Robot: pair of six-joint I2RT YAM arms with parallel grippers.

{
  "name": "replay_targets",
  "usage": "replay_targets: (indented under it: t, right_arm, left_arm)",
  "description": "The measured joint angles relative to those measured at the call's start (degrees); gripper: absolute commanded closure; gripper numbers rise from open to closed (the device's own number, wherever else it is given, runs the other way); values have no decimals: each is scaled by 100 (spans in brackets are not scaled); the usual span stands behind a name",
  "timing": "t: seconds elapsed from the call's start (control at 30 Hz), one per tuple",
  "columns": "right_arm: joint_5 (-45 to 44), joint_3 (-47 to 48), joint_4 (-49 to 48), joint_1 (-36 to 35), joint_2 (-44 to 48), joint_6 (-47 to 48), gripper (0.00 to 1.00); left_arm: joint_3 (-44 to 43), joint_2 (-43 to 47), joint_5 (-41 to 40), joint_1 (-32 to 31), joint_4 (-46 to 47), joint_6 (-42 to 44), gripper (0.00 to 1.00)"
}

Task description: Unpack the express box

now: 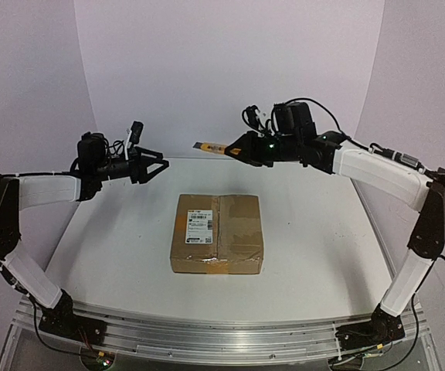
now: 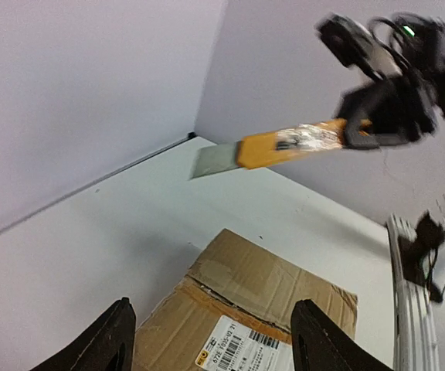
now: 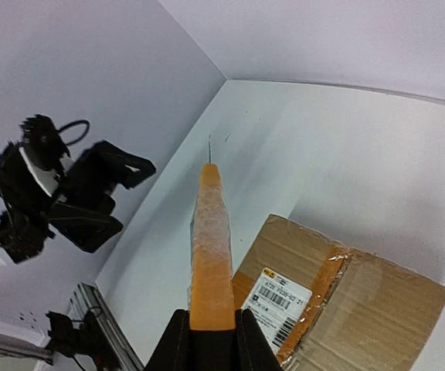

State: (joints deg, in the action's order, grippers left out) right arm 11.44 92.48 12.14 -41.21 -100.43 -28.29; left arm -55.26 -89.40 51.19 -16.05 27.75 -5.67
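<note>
The express box (image 1: 217, 233) is a shallow brown cardboard box with a white barcode label and tape along its middle seam; it lies closed on the white table. It also shows in the left wrist view (image 2: 246, 313) and the right wrist view (image 3: 346, 305). My right gripper (image 1: 242, 148) is shut on an orange utility knife (image 1: 213, 147) and holds it high above the table behind the box, blade pointing left; the knife also shows in the right wrist view (image 3: 211, 247) and the left wrist view (image 2: 284, 145). My left gripper (image 1: 154, 165) is open and empty, raised left of the box.
The white table (image 1: 114, 239) is ringed by pale walls. An aluminium rail (image 1: 207, 332) runs along the near edge with both arm bases on it.
</note>
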Motion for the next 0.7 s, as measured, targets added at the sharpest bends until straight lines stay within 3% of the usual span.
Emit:
replay_targets:
  t: [0.13, 0.27, 0.5, 0.7]
  right_arm:
    - [-131, 530, 1279, -270, 5, 1289, 100]
    - [-146, 767, 1995, -627, -41, 2259, 100]
    - [-137, 1120, 2363, -1043, -309, 3174, 100]
    - [-133, 1242, 2403, -1166, -340, 3510, 100]
  left_arm:
    - [-1074, 122, 793, -226, -1823, 2860, 25]
    - [-1951, 126, 1104, -646, -3238, 4561, 21]
    - [-2491, -185, 1210, -1174, -5379, 5946, 25]
    - [-2621, -565, 997, -1293, -6159, 6150, 38]
